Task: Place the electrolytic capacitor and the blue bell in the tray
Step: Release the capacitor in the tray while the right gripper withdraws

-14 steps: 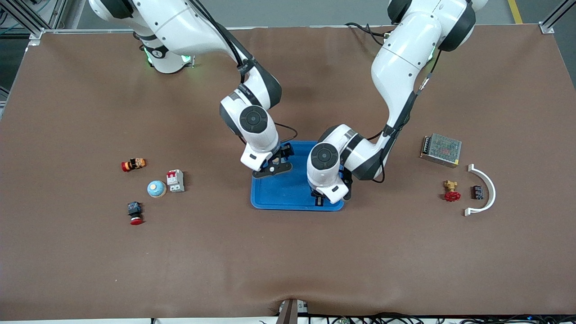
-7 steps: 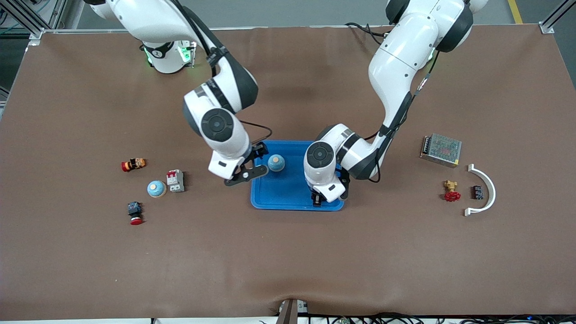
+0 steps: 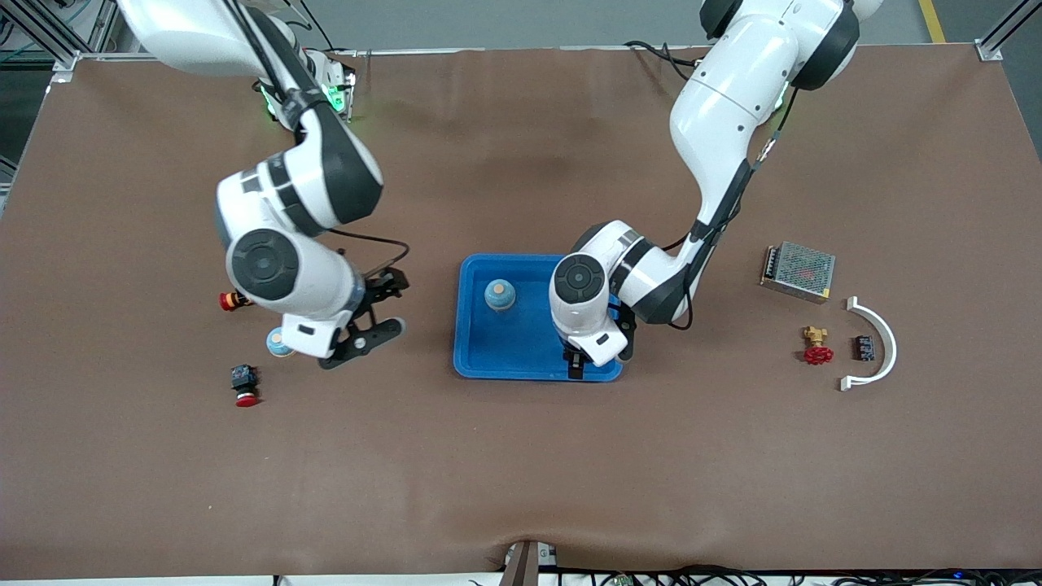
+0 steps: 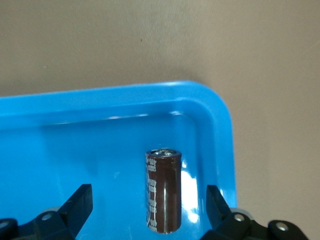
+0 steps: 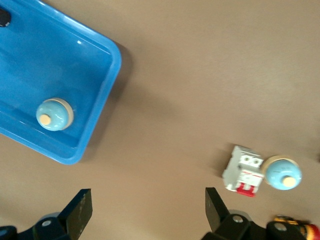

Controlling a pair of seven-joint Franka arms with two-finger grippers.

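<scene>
The blue tray [image 3: 529,346] lies at the table's middle. One blue bell [image 3: 500,295] [image 5: 54,114] stands inside it. The brown electrolytic capacitor [image 4: 163,197] lies on the tray floor [image 4: 75,150] close to a rounded corner, between the spread fingers of my left gripper [image 4: 147,210], which touch nothing. In the front view that left gripper [image 3: 580,360] hangs low over the tray's near corner and hides the capacitor. My right gripper [image 3: 397,303] [image 5: 147,207] is open and empty over bare table beside the tray, toward the right arm's end.
Toward the right arm's end lie a second blue bell [image 5: 282,172] [image 3: 277,345], a circuit breaker [image 5: 243,170], an orange-red part [image 3: 230,300] and a red push button [image 3: 244,384]. Toward the left arm's end sit a metal power supply [image 3: 798,270], a red valve [image 3: 816,347] and a white curved piece [image 3: 879,338].
My right arm has swung away from the tray toward the right arm's end, leaving a bell in the tray. My left gripper has opened and let go of the capacitor.
</scene>
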